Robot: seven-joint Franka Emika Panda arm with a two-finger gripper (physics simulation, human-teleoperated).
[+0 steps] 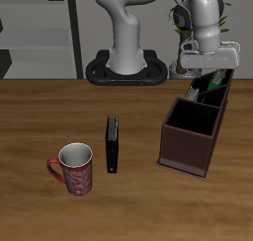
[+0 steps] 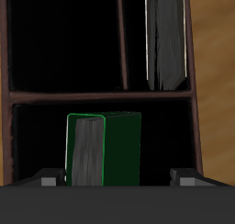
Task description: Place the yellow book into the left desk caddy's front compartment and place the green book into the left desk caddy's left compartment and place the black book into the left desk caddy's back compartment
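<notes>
Green book [image 2: 103, 151]: stands on edge, page edges up toward the wrist camera, directly below the claw [image 2: 117, 180] and between its two fingertips, inside a compartment of the left desk caddy [image 1: 190, 136]. Judged to be held upright so that its thin profile slips between the dividers; whether it has bottomed out cannot be told. Claw state: fingertips stand open outside the book's two faces, with a wide gap at the right one, not clamped on it. In the exterior view the claw hangs over the caddy's far end, with a glimpse of green beneath it.

Yellow book [image 2: 166, 39]: greyish, on edge in the neighbouring compartment beyond a divider, against the caddy's outer wall; judged already stowed.

Black book [image 1: 114, 144]: standing on edge on the bench [image 1: 40, 107], well apart from the caddy, beside the mug [image 1: 74, 168]; judged not yet handled.

Plant [image 1: 188, 13]: behind the arm, partly hidden.
</notes>
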